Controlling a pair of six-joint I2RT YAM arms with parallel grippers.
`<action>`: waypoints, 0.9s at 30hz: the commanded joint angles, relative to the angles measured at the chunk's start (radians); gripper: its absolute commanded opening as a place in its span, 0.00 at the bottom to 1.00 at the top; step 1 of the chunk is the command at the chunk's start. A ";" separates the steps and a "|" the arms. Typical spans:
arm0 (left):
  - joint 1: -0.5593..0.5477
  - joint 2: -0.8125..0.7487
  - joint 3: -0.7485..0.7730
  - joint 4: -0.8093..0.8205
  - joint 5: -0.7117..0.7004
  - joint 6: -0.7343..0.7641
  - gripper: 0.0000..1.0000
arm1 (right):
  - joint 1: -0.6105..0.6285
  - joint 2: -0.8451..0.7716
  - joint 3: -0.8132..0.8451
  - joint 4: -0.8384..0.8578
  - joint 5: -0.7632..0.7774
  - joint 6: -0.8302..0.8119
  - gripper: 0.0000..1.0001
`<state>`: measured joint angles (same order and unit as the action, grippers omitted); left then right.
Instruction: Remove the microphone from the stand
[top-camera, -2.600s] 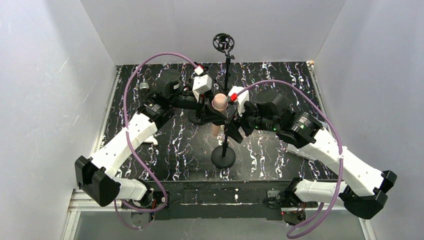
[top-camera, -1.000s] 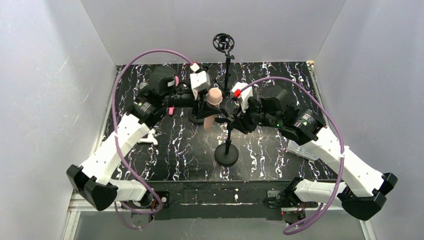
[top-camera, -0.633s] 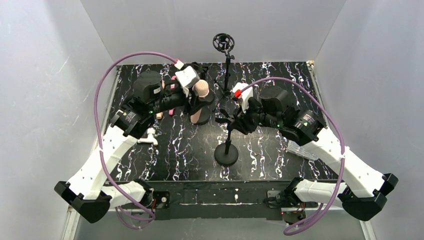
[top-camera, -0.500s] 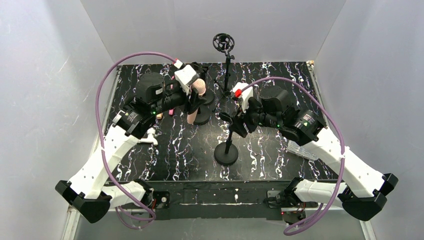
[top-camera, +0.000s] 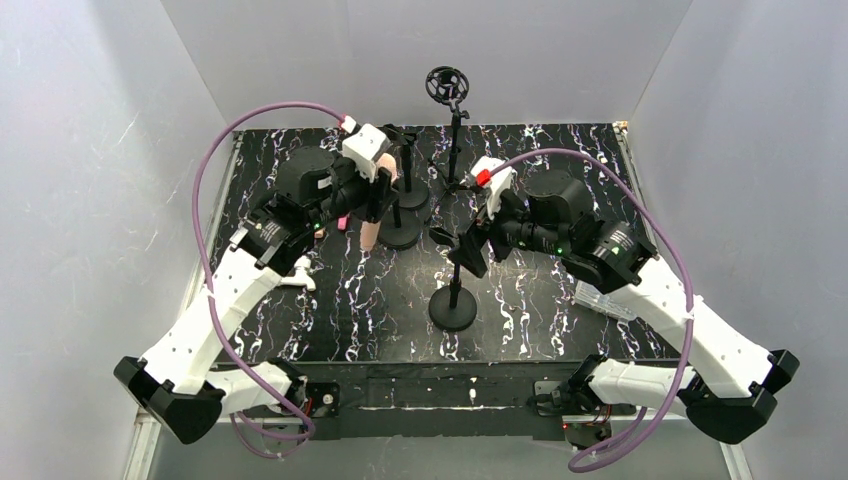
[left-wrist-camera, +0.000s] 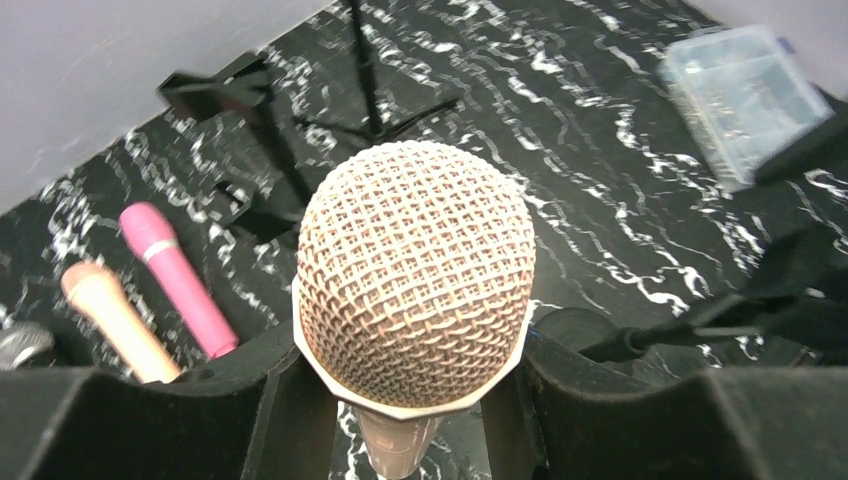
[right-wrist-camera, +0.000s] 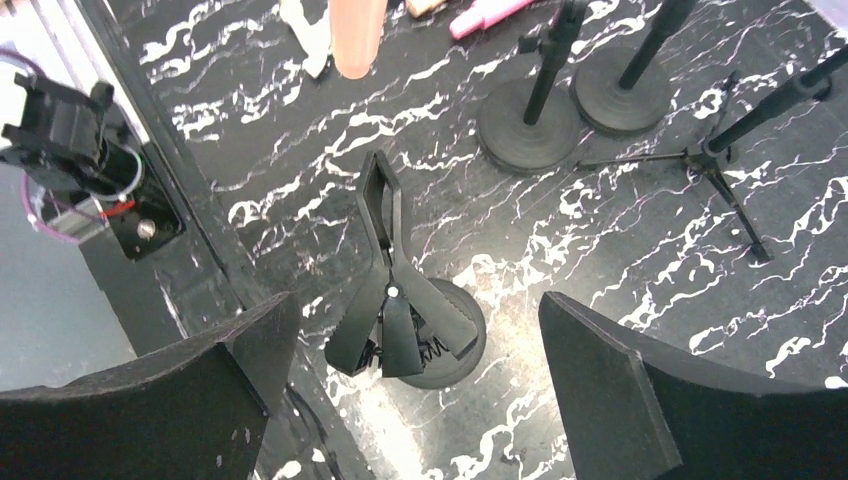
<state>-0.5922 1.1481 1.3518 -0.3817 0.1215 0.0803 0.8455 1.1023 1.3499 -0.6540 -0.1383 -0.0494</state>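
Observation:
The rose-gold microphone (left-wrist-camera: 415, 275) hangs upright in my left gripper (left-wrist-camera: 395, 425), which is shut on its handle just below the mesh head. In the top view the microphone (top-camera: 371, 230) is at the back left, well away from the stand (top-camera: 452, 310). The stand's black spring clip (right-wrist-camera: 385, 290) holds nothing and sits over its round base (right-wrist-camera: 462, 345). My right gripper (right-wrist-camera: 420, 335) is open wide above that clip, its fingers apart from it on both sides. The handle's lower end (right-wrist-camera: 358, 35) shows at the top of the right wrist view.
Two more round-base stands (top-camera: 402, 236) (top-camera: 413, 196) and a tripod stand with a ring mount (top-camera: 446, 85) stand at the back. A pink microphone (left-wrist-camera: 175, 275) and a tan one (left-wrist-camera: 110, 315) lie at the left. A clear plastic box (top-camera: 600, 297) lies at the right.
My left arm carried the microphone out of the clip and away to the back left. My right gripper, which was shut on the stand's clip, has opened wide.

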 joint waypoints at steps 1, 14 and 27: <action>0.058 0.034 0.061 -0.051 -0.142 -0.045 0.00 | 0.004 -0.065 0.041 0.144 0.084 0.085 0.98; 0.350 0.293 0.201 -0.144 -0.073 -0.158 0.00 | 0.004 -0.026 0.106 0.096 0.324 0.163 0.98; 0.716 0.575 0.405 -0.285 -0.203 -0.145 0.00 | 0.003 0.028 0.115 0.060 0.334 0.185 0.98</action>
<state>0.0410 1.6745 1.6768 -0.6113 -0.0521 -0.0631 0.8459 1.1194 1.4197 -0.5934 0.1802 0.1295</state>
